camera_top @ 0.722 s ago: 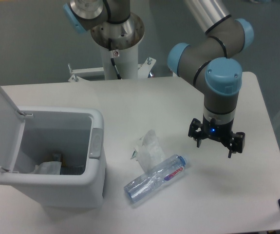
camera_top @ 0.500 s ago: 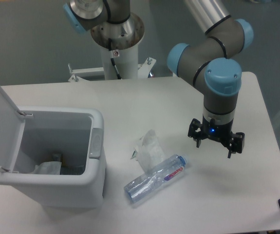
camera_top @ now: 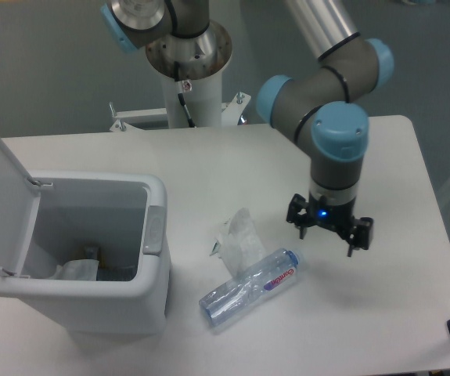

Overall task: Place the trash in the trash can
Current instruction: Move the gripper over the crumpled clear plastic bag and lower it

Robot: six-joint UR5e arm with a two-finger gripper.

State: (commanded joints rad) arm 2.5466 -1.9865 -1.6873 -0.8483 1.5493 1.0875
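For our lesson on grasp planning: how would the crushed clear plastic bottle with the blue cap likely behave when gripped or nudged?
The crushed clear plastic bottle with the blue cap looks empty, so probably light for its size. Its dented walls would likely give under the pincer. Lying on its side on the white table, it may roll or skid if nudged, though the crushing should limit rolling.

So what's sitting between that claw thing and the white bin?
In the fixed camera view, the crumpled wrapper and the crushed bottle lie on the table between the open gripper and the trash can. Nothing else is there.
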